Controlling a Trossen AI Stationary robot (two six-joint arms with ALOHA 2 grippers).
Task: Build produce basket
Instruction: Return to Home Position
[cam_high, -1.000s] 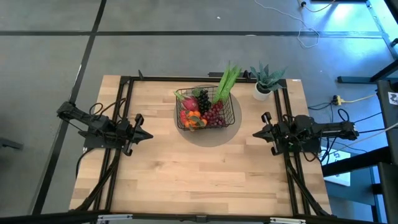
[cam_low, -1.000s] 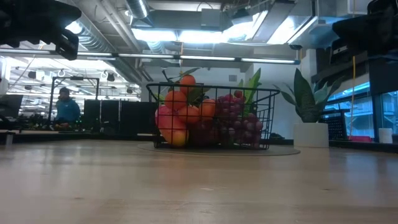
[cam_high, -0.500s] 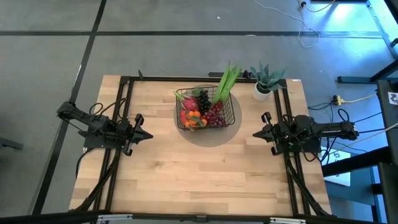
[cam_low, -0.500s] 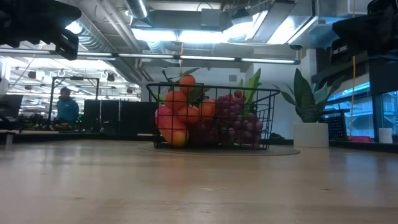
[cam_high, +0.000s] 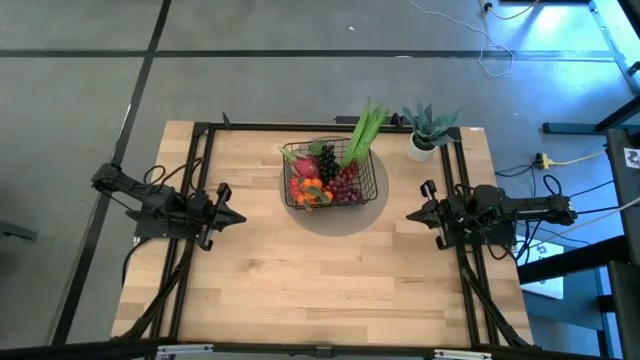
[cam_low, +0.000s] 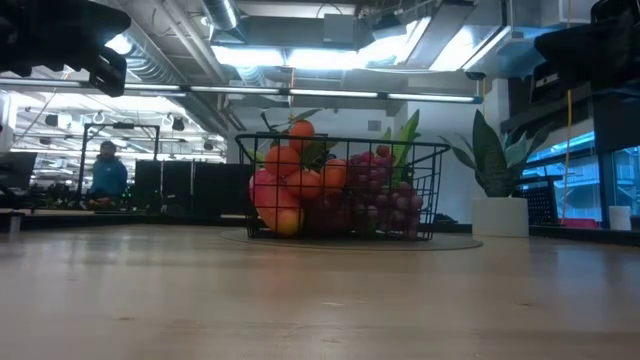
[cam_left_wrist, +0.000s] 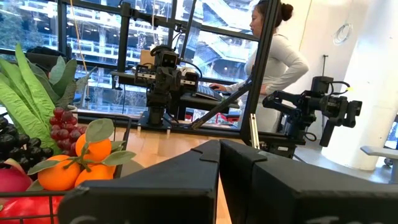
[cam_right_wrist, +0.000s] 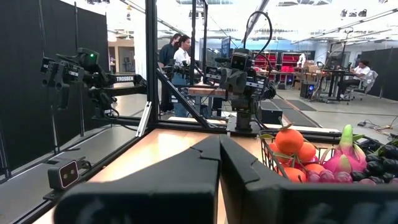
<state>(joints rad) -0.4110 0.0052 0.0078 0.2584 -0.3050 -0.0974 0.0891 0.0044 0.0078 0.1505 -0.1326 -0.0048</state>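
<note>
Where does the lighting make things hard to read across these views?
Low view: ceiling strip lights blaze behind the basket, and the arms in the top corners are mere silhouettes. Left wrist view: bright windows backlight the scene, so the left gripper reads as flat black. High view: the table is evenly lit, with glare only on the floor at upper right.

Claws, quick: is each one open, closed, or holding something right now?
Left claw: closed, holding nothing, at the left edge of the table.
Right claw: closed, holding nothing, at the right edge.
</note>
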